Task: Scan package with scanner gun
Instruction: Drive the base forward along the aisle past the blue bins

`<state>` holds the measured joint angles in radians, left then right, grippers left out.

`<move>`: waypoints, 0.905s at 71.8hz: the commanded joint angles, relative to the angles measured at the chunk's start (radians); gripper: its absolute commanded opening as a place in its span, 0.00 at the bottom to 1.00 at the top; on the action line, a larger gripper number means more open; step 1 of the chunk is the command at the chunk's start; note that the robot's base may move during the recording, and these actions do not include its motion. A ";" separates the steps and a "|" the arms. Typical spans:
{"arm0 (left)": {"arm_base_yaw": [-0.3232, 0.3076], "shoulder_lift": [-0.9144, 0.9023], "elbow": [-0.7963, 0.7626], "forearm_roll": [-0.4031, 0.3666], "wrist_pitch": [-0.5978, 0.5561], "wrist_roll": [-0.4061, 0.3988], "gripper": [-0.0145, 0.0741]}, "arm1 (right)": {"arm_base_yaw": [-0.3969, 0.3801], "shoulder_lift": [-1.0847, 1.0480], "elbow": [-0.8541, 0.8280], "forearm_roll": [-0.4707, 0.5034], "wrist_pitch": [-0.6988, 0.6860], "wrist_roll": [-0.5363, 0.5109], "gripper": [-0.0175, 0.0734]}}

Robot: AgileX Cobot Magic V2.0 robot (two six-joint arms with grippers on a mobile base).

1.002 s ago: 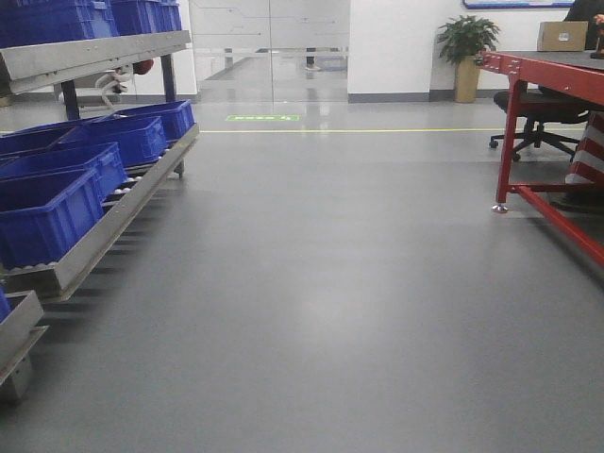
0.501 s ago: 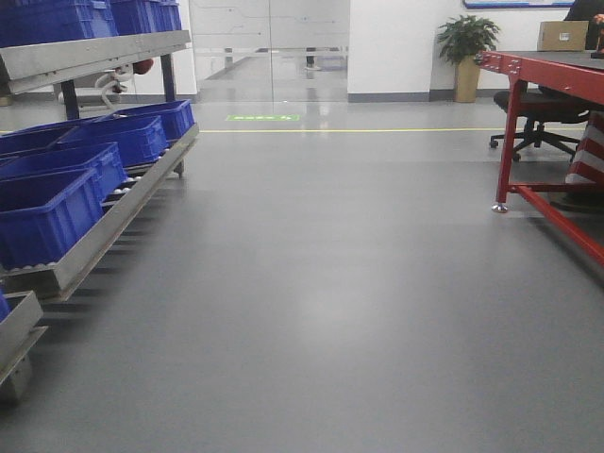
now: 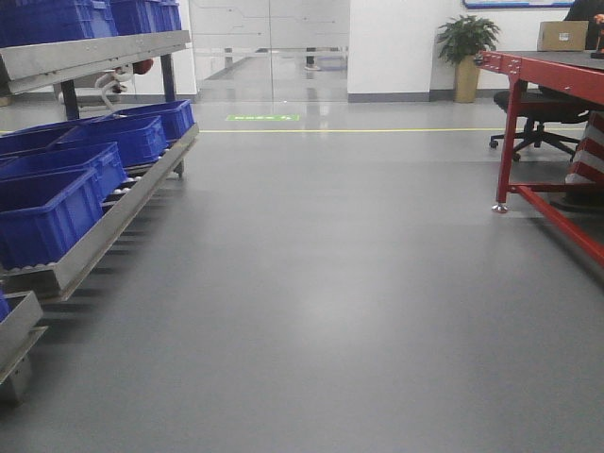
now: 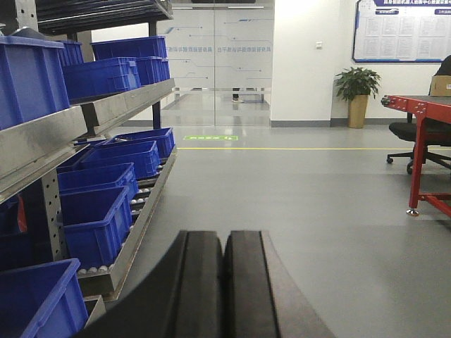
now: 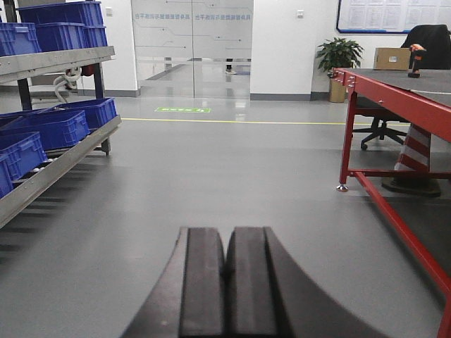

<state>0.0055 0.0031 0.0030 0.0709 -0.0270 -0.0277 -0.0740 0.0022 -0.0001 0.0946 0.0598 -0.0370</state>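
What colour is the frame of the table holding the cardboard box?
The table frame is red, clearest in the right wrist view.

One package (image 5: 392, 58) and one scanner gun (image 5: 416, 55) are sitting at the far end of the one red table (image 5: 394, 95), while one striped cone (image 5: 417, 151) is standing under its far edge and one office chair (image 3: 543, 106) is standing behind it. One potted plant (image 5: 338, 60) is standing by the wall. At least four blue bins (image 3: 47, 212) are lining the front edge of the one rack's (image 3: 113, 222) lower shelf, and two grippers are showing, the left gripper (image 4: 225, 243) and the right gripper (image 5: 227, 239).
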 commanded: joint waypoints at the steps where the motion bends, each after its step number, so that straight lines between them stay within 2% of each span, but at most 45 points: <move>1: 0.000 -0.003 -0.003 -0.002 -0.016 0.000 0.04 | -0.002 -0.002 0.000 0.000 -0.023 -0.005 0.01; 65: 0.000 -0.003 -0.003 -0.002 -0.016 0.000 0.04 | -0.002 -0.002 0.000 0.000 -0.023 -0.005 0.01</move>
<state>0.0055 0.0031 0.0030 0.0709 -0.0270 -0.0277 -0.0740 0.0022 -0.0001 0.0946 0.0598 -0.0388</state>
